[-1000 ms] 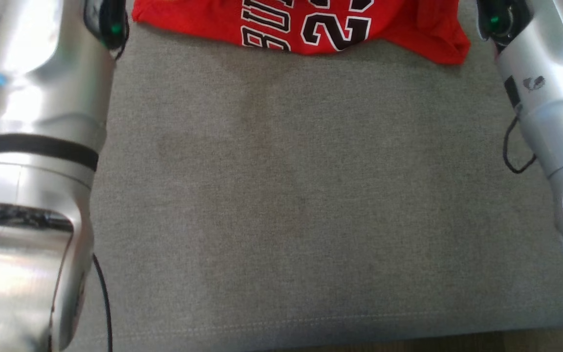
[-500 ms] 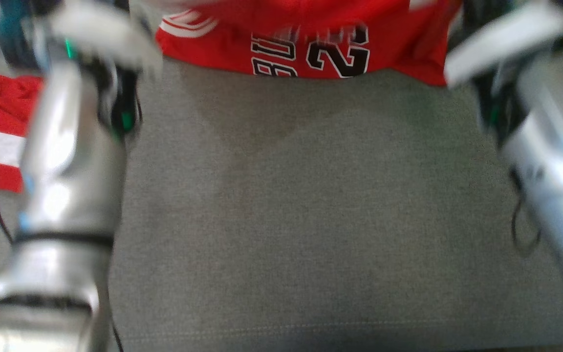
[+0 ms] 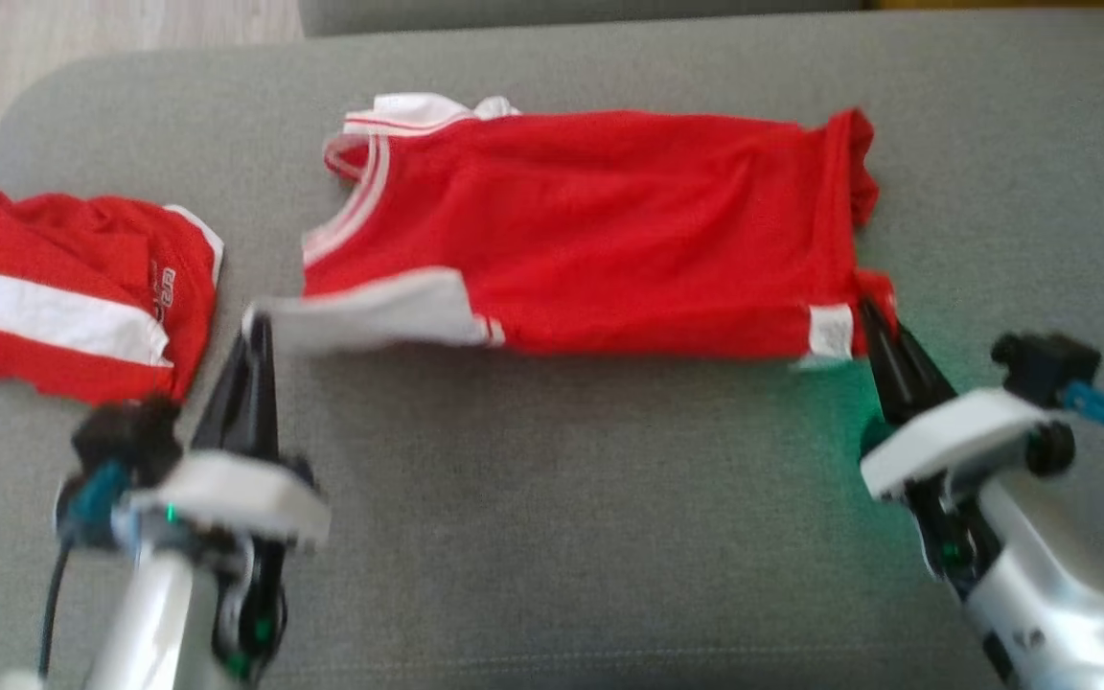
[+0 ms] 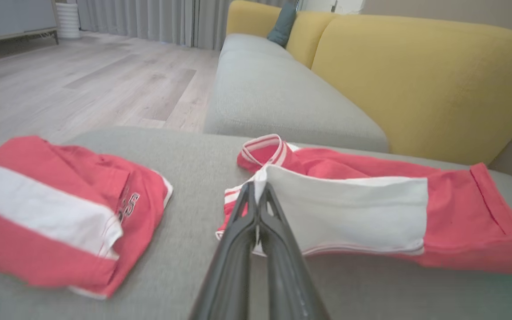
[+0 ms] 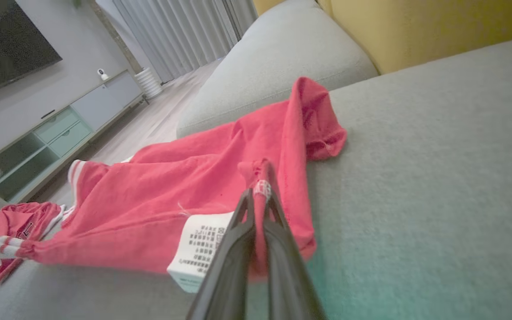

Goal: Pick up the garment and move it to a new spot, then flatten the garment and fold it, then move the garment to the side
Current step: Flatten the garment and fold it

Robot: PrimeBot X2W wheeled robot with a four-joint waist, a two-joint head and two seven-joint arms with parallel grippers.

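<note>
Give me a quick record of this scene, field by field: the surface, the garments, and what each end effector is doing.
surface: grey sofa cushion
main garment: red jersey, spread sideways, white trim at its left, care label at its right
left end effector: shut on the jersey's near white corner
right end effector: shut on the jersey's near corner by the label
other garment: red-and-white garment, left of the jersey, apart from it

We're counting two red garments on one grey sofa (image 3: pixel 552 498): one jersey (image 3: pixel 609 240) and one red-and-white striped piece (image 3: pixel 63 287). We're seeing two pincers, left pincer (image 3: pixel 260 328) and right pincer (image 3: pixel 870 314), two fingers each. We're also logging one white care label (image 3: pixel 832 333), two yellow backrests (image 4: pixel 416 80) and one teal cushion (image 4: pixel 285 22).
</note>
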